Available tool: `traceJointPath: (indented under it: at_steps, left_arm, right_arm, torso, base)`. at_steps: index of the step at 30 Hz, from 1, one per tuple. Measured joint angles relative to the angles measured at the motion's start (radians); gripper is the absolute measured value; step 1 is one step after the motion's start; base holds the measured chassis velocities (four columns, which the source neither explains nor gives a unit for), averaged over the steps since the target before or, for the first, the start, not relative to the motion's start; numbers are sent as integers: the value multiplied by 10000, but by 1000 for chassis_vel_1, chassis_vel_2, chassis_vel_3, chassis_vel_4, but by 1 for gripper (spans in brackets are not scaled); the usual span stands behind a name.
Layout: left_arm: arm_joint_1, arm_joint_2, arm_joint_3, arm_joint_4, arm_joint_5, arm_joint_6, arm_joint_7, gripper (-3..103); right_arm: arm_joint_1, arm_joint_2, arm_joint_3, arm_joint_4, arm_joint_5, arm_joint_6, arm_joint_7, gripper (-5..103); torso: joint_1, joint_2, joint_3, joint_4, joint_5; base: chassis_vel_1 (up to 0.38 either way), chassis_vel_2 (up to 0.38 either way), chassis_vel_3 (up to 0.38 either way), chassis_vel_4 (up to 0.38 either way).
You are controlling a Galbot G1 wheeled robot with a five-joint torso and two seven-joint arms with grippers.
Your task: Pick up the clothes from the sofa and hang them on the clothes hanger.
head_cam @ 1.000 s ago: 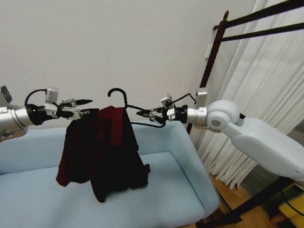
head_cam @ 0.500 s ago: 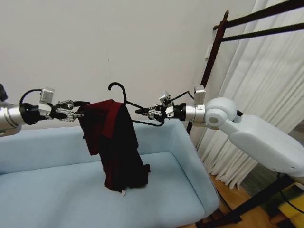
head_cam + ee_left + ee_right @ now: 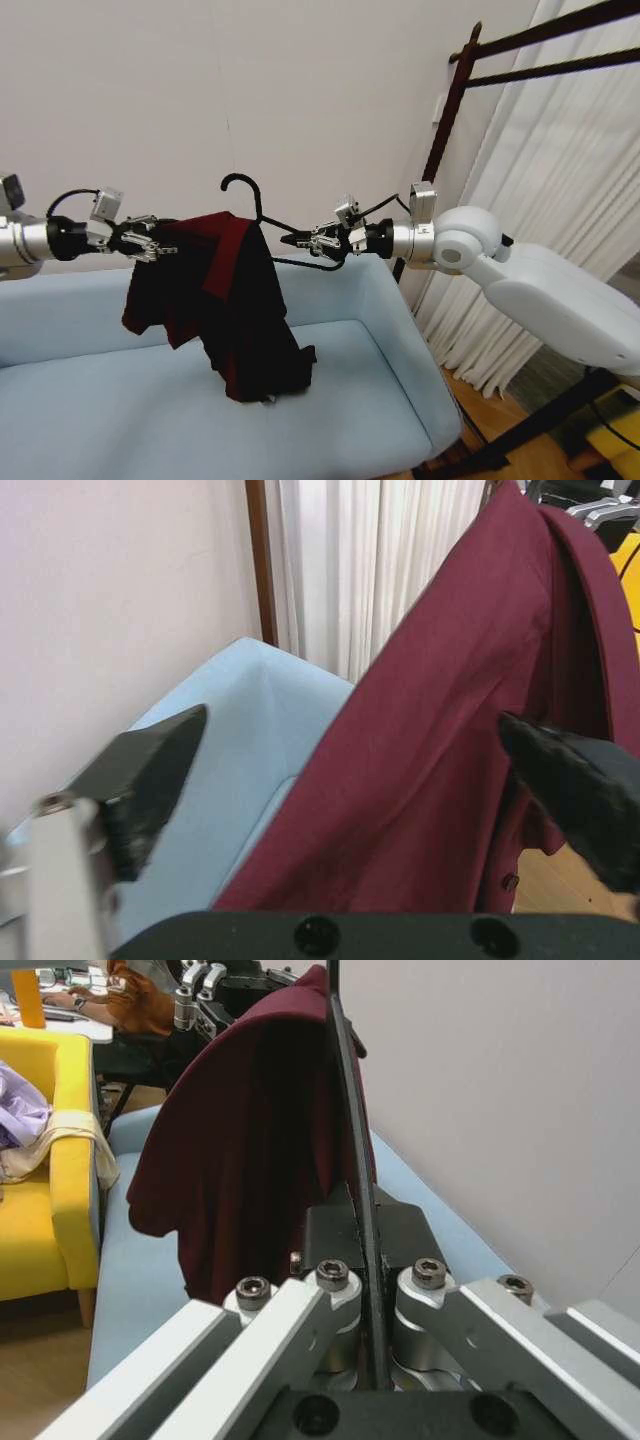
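A dark red garment (image 3: 235,310) hangs over a black hanger (image 3: 240,185) above the light blue sofa (image 3: 340,400). My right gripper (image 3: 305,240) is shut on the hanger's thin bar; in the right wrist view the bar (image 3: 350,1110) runs straight out of the closed right gripper (image 3: 362,1250) with the garment (image 3: 250,1140) draped over it. My left gripper (image 3: 150,240) is at the garment's left shoulder. In the left wrist view the left gripper (image 3: 350,728) is open, its black fingertips (image 3: 150,770) wide apart with red cloth (image 3: 440,760) between them.
A dark brown clothes rack (image 3: 455,100) stands at the right, its top rails (image 3: 560,45) high above the hanger. White curtains (image 3: 560,220) hang behind it. A pale wall (image 3: 250,80) backs the sofa. A yellow chair (image 3: 40,1160) stands farther off.
The garment's left side dropped away from the left gripper half a second ago and now spreads towards it again. The hanger has shifted slightly left.
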State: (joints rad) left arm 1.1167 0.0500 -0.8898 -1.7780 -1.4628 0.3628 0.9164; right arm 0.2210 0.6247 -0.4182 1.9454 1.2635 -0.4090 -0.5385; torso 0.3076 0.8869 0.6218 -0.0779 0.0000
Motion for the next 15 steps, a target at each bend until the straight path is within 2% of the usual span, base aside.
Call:
traceJointPath:
  at_steps: [1, 4, 7, 9, 10, 13, 14, 15]
  left_arm:
    - [15, 0, 7, -3, 5, -9, 58, 90]
    - [52, -30, 57, -4, 130, -28, 218, 74]
    - [63, -83, 80, -19, 182, -29, 247, 68]
    - [84, -117, 102, -45, 217, -38, 251, 57]
    - [84, -117, 102, -45, 217, -38, 251, 57]
    - [103, -162, 117, -51, 296, -69, 284, 41]
    - [103, -162, 117, -51, 296, -69, 284, 41]
    - [105, -174, 120, -50, 311, -72, 293, 36]
  right_arm:
    - [-26, -13, 7, 21, -6, 0, -2, 2]
    - [-65, -49, 15, 52, -15, 0, -3, 2]
    - [-74, -61, 20, 67, -17, 0, 2, 2]
    - [-70, -69, 25, 76, -14, 0, 20, 2]
    - [-70, -69, 25, 76, -14, 0, 20, 2]
    - [-58, -68, 26, 75, -2, 0, 78, 2]
    - [-58, -68, 26, 75, -2, 0, 78, 2]
    - [-55, -66, 27, 74, 1, 1, 103, 2]
  torso:
    - [0, 0, 0, 0, 1]
    - [0, 0, 0, 0, 0]
    - [0, 0, 0, 0, 0]
    - [0, 0, 0, 1, 0]
    - [0, 0, 0, 1, 0]
    - [0, 0, 0, 1, 0]
    - [0, 0, 0, 1, 0]
    - [0, 0, 0, 0, 0]
  base:
    - [0, 0, 0, 0]
    - [0, 0, 0, 0]
    - [0, 0, 0, 0]
    - [0, 0, 0, 0]
    - [0, 0, 0, 0]
    - [0, 0, 0, 0]
    - [0, 0, 0, 0]
    - [0, 0, 0, 0]
